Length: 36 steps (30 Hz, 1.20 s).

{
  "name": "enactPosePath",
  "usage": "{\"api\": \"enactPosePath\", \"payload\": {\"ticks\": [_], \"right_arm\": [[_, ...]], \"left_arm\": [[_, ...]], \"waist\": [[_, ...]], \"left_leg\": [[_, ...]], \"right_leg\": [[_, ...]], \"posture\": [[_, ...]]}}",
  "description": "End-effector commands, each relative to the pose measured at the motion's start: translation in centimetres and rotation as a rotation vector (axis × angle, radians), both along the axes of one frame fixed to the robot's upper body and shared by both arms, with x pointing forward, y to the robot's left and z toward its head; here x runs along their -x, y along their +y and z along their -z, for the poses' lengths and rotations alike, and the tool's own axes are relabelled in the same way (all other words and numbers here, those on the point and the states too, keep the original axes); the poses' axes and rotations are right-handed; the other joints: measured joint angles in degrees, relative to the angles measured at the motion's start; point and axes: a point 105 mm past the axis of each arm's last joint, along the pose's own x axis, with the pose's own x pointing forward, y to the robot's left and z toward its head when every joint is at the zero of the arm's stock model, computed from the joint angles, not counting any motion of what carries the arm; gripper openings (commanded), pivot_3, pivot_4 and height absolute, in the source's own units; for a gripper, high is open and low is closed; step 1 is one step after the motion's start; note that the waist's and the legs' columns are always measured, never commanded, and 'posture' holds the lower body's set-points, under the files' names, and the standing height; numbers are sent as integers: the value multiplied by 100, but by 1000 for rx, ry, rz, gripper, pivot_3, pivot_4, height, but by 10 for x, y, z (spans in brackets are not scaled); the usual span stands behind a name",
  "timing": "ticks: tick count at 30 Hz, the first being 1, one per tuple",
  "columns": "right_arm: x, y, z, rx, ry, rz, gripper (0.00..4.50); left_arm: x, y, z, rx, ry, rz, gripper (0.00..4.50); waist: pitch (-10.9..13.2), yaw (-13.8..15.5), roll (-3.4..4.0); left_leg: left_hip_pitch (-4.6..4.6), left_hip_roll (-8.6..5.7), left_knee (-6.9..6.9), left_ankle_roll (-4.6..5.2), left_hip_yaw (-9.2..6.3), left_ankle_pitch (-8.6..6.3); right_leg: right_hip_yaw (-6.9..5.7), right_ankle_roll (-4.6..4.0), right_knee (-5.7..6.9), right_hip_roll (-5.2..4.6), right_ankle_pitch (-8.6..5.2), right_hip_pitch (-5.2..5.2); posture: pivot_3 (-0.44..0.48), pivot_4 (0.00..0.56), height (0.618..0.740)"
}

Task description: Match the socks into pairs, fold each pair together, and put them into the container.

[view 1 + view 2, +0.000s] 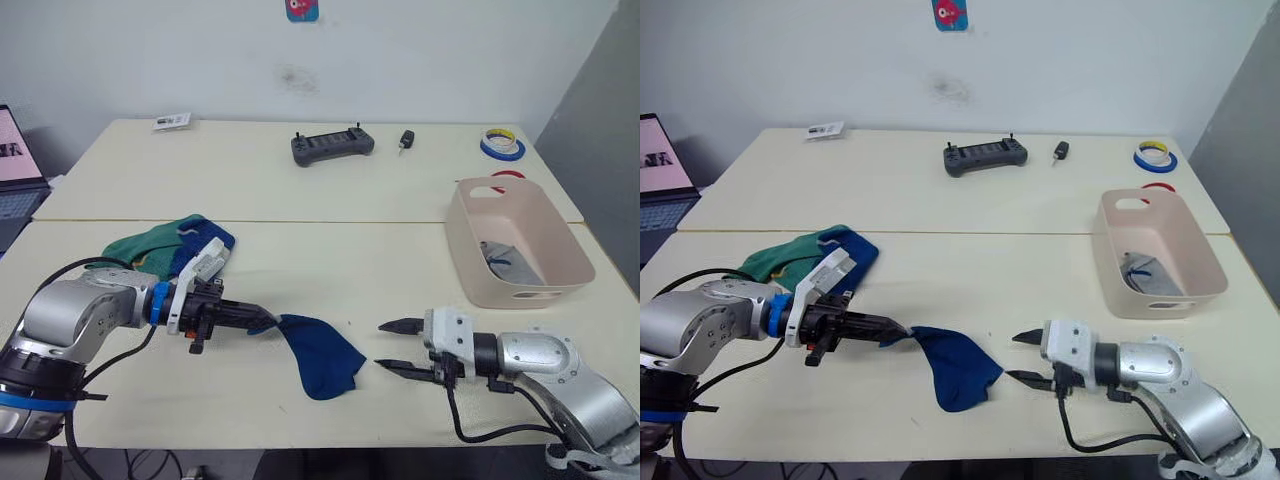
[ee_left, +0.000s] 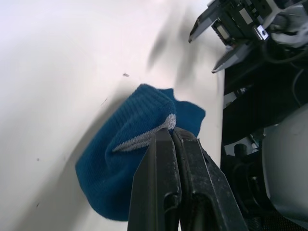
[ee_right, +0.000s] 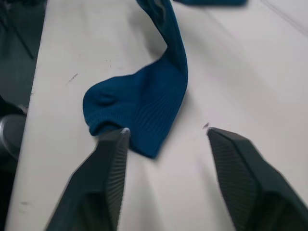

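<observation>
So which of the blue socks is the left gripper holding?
The blue sock near the front edge, pinched at one end by the left gripper; the other blue sock lies in the pile.

Silver arms, black-fingered hands, blue rings

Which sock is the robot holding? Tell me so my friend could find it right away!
Start at the near cream table and find the robot's left claw toward its front edge. Pinched in that shut claw is a royal blue sock, trailing flat across the tabletop towards the open right claw. It lies alone in the middle, unlike the green and blue socks heaped in a pile behind the left arm.
</observation>
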Motion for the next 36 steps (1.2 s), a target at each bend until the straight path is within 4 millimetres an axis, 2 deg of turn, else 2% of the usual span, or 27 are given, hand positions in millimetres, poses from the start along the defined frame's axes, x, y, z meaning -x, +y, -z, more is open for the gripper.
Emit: {"api": "enactPosePath", "payload": {"ticks": [1,2,5,13,17,20,27,30,36], "right_arm": [[-6,9,-3,-32,46,98,4173],[-6,12,1,-34,73,112,4465],[-5,17,14,-4,102,126,4465],[-4,23,30,69,83,122,4465],[0,27,39,131,52,86,3601],[0,28,40,151,20,69,2517],[2,26,26,155,-35,17,70],[-1,24,13,128,-52,-14,27],[-3,10,-20,135,-55,-194,27]], "left_arm": [[-5,-2,-9,8,-34,-11,0],[-5,-3,-9,10,-36,-11,0],[-6,-4,-10,12,-40,-11,0],[-4,-7,-9,19,-41,-12,0],[-4,-8,-9,22,-45,-16,0],[-5,-7,-9,21,-53,-25,0],[-8,-1,-10,17,-70,-66,0],[-4,3,-14,32,-66,-83,0],[25,4,-18,66,33,-57,0]], "waist": [[0,4,0],[0,9,0],[0,14,0],[0,12,0],[0,12,0],[0,12,0],[0,14,0],[0,11,0],[1,6,0]], "left_leg": [[0,0,0,0,-3,0],[-1,-2,0,-1,-3,0],[-4,-9,0,0,0,0],[-6,-8,1,1,1,0],[-6,-8,0,1,1,-1],[-5,-7,0,1,0,-1],[-6,-8,1,1,0,-1],[-6,-7,2,1,-2,-1],[-5,-5,0,1,-2,-1]], "right_leg": [[-2,0,1,0,0,0],[-1,0,2,1,0,0],[1,0,-4,0,-1,-1],[2,1,-4,0,-1,-4],[2,1,-4,0,-1,-4],[2,1,-4,1,-1,-4],[1,1,-3,0,-1,-3],[0,1,-3,-1,-1,-3],[1,1,-4,-6,-1,-3]], "posture": [[0,150,740],[0,150,740],[0,150,740],[0,150,740],[0,150,740],[0,150,740],[0,150,740],[0,150,740],[0,150,740]]}}
